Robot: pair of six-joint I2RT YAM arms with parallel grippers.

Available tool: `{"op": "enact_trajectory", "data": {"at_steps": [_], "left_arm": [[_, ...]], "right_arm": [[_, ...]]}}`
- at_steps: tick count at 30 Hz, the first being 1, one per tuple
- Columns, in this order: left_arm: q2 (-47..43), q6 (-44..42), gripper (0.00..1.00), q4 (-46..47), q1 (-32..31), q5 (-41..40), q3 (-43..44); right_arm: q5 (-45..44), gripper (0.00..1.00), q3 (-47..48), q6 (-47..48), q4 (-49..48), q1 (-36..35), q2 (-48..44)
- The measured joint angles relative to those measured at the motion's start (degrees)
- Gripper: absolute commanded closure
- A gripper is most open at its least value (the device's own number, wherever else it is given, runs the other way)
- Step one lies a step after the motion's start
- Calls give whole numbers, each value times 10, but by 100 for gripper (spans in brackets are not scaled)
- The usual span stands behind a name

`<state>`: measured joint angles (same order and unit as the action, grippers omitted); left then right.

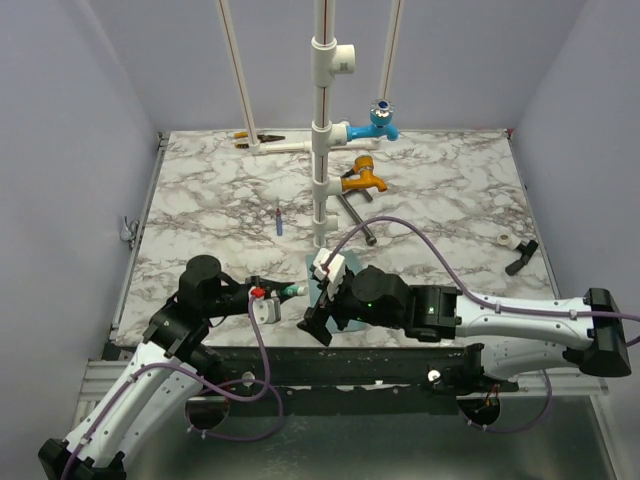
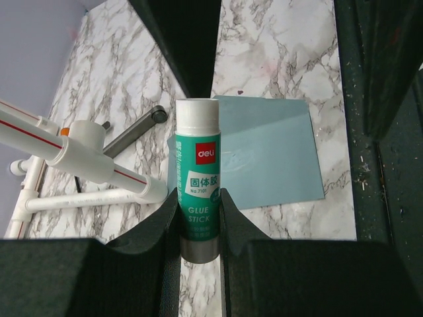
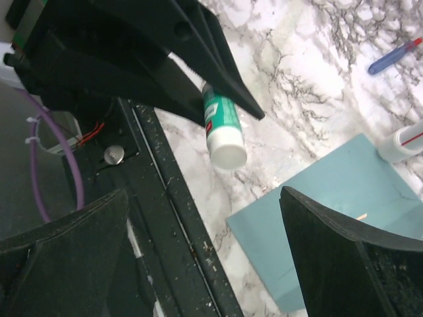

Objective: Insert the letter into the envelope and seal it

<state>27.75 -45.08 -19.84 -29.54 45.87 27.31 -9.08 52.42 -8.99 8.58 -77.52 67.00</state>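
Note:
The light blue envelope (image 2: 268, 152) lies flat on the marble table near its front edge, flap side not discernible. In the top view the envelope (image 1: 312, 270) is mostly covered by my right arm. My left gripper (image 2: 198, 198) is shut on a green glue stick (image 2: 197, 165) with its white cap on, held just left of the envelope. My right gripper (image 3: 205, 244) hovers over the envelope's (image 3: 330, 218) near corner, jaws wide apart with nothing between them. The glue stick (image 3: 223, 129) points toward it. The letter is hidden.
A white pipe stand (image 1: 322, 150) with a blue tap (image 1: 378, 125) and an orange tap (image 1: 362, 178) rises behind the envelope. A blue pen (image 1: 278, 218), a metal bar (image 1: 355, 215), pliers (image 1: 258, 138), a tape roll (image 1: 503, 238) and a black tool (image 1: 520, 258) lie around.

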Motion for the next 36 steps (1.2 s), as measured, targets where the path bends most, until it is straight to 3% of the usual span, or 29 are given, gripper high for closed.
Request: {"op": "enact_trajectory", "data": {"at_steps": [2, 7, 12, 16, 24, 26, 29, 30, 33, 34, 36], "left_arm": [[0, -3, 100, -1, -2, 0, 1], [0, -9, 100, -7, -6, 0, 1], [0, -12, 100, -12, -6, 0, 1], [0, -13, 100, -13, -7, 0, 1], [0, -15, 100, -14, -10, -1, 1], [0, -15, 100, -14, -10, -1, 1], [0, -15, 100, -15, -9, -7, 2], [0, -16, 100, -17, -9, -7, 2], [-1, -17, 100, -24, -10, -7, 2], [-1, -17, 93, -26, -10, -7, 2], [-1, -16, 50, -25, -10, -8, 2]], "right_arm": [[-10, 3, 12, 9, -9, 0, 19], [-29, 25, 43, 21, -17, 0, 54], [-33, 27, 59, 20, -19, 8, 73], [-31, 46, 63, 17, -19, 22, 82], [-9, 51, 72, 11, -20, 37, 97], [-7, 62, 78, 11, -21, 38, 105], [12, 94, 83, 10, -21, 40, 112], [16, 99, 84, 12, -21, 39, 114], [24, 99, 85, 14, -18, 42, 114], [27, 100, 85, 14, -16, 43, 114], [33, 99, 85, 12, -16, 46, 113]]}}
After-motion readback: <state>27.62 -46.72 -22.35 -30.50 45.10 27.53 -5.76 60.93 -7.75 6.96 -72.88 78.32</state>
